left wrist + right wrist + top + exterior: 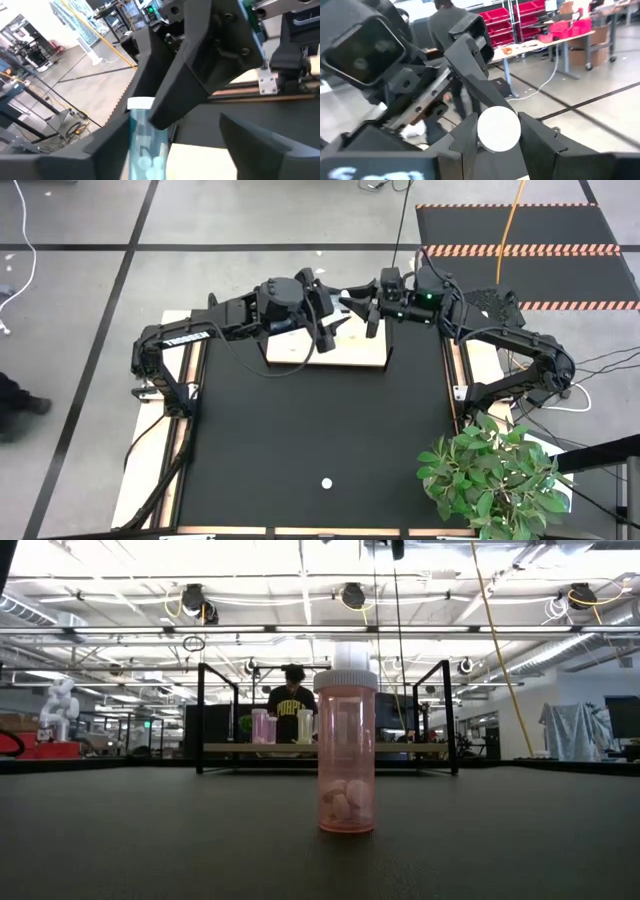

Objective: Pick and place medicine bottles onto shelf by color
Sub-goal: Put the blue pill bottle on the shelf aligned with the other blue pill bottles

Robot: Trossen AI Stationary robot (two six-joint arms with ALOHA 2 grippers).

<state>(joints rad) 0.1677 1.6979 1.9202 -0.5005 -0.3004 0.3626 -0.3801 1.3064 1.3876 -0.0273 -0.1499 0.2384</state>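
You are partway through. Two bottles [268, 727] already stand on the shelf [300, 352], which sits at the twelve o'clock edge of the table [300, 430]: one pink, one pale, seen side by side in the low view. One pink bottle [346, 753] waits alone on the table near six o'clock, well apart from the shelf, so at least that one is left.

A third bottle, the blue bottle [145, 140], is in the air above the shelf, passing between your two arms. Your right gripper [499, 131] has its fingers closed narrowly on it, the white cap between them. Your left gripper [170, 145] stands wide, its fingers either side of the blue bottle with gaps showing, so I judge it has let go. Both arms meet over the shelf at twelve o'clock.
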